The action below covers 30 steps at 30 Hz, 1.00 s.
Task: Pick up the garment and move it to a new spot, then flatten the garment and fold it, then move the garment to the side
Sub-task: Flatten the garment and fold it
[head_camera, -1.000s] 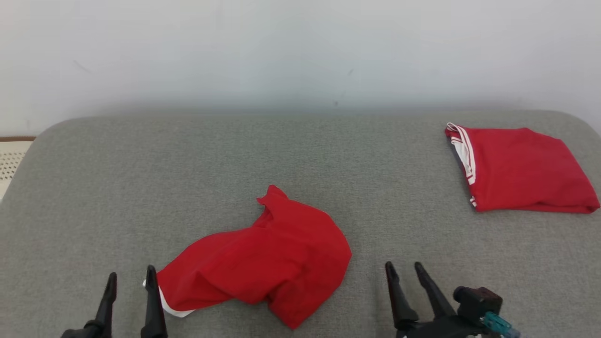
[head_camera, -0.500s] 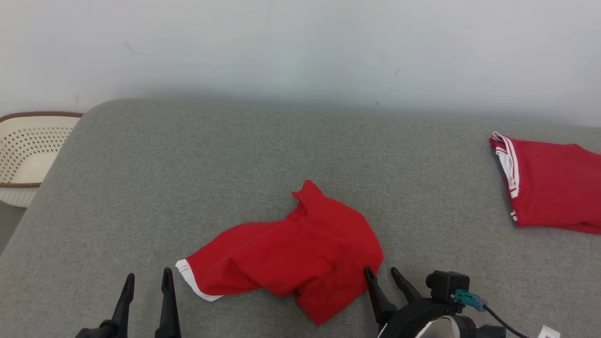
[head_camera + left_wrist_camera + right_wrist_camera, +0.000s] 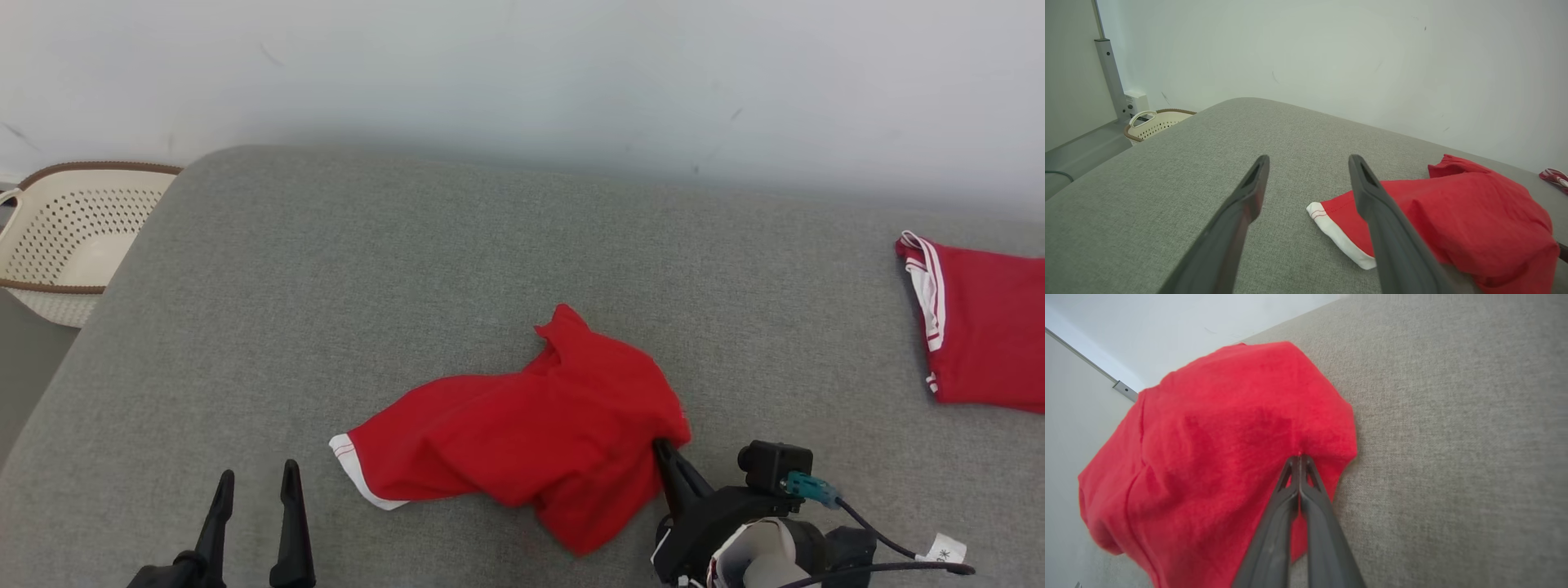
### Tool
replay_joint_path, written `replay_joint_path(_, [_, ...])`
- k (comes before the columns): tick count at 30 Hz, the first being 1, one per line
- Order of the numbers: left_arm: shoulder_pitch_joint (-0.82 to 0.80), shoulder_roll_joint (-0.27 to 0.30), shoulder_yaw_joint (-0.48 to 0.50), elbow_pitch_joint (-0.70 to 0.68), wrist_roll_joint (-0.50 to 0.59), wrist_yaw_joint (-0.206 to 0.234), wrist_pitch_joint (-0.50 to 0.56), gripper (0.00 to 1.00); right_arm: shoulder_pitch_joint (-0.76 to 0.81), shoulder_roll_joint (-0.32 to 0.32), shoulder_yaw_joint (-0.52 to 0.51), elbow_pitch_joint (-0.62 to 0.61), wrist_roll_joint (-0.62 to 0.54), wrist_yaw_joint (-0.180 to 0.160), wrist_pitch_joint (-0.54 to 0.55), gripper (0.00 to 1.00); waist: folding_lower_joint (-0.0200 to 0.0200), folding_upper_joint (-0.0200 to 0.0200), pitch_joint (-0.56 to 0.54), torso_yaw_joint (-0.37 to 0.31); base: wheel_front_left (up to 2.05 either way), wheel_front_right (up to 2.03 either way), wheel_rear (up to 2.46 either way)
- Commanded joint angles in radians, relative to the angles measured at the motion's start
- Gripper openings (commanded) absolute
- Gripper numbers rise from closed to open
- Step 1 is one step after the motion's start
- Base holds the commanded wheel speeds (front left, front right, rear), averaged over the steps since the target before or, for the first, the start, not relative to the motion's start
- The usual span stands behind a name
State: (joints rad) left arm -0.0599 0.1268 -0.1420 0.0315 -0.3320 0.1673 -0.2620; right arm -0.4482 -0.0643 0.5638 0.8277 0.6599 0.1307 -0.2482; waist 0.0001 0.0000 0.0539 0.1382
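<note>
The left end effector (image 3: 257, 474) has 2 long, slim, matte black fingers tapering to points, and the right end effector (image 3: 661, 447) matches it. The right wrist carries a white shell (image 3: 761, 562), a small black camera block (image 3: 774, 463), a teal connector (image 3: 806, 487), a thin black cable (image 3: 857, 517) and a white tag (image 3: 943, 549).

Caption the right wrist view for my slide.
Right gripper shut on the edge of a crumpled red garment lying on the grey cushion.

Matt red cloth garment (image 3: 531, 425) on a rough-woven grey fabric surface (image 3: 408, 269).
</note>
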Motion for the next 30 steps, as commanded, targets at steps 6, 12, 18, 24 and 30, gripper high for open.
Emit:
replay_joint_path(6, [0.025, -0.016, 0.018, 0.012, 0.014, -0.016, -0.004, 1.00, -0.015, -0.044, -0.010, -0.049, -0.010, 0.000, -0.017, 0.00, -0.0001, 0.0000, -0.020, -0.035, 0.00, 0.00, 0.00])
replay_joint_path(12, [0.032, -0.024, 0.024, 0.016, 0.021, -0.025, -0.004, 1.00, -0.019, -0.093, -0.057, -0.145, -0.068, 0.000, -0.017, 0.00, -0.0001, 0.0000, -0.036, -0.060, 0.00, 0.00, 0.00])
replay_joint_path(18, [0.047, -0.035, 0.028, 0.021, 0.030, -0.033, -0.004, 1.00, -0.018, -0.157, -0.139, -0.259, -0.151, 0.000, -0.018, 0.00, -0.0001, 0.0000, -0.056, -0.071, 0.00, 0.00, 0.00])
replay_joint_path(24, [0.054, -0.048, 0.029, 0.027, 0.033, -0.042, -0.004, 1.00, 0.008, -0.172, -0.162, -0.379, -0.216, 0.000, 0.034, 0.00, -0.0001, 0.0000, -0.067, -0.062, 0.00, 0.00, 0.00])
replay_joint_path(30, [0.055, -0.056, 0.028, 0.036, 0.034, -0.053, -0.004, 1.00, 0.019, -0.106, -0.104, -0.480, -0.247, 0.000, 0.093, 0.00, -0.0001, 0.0000, -0.068, -0.035, 0.00, 0.00, 0.00])
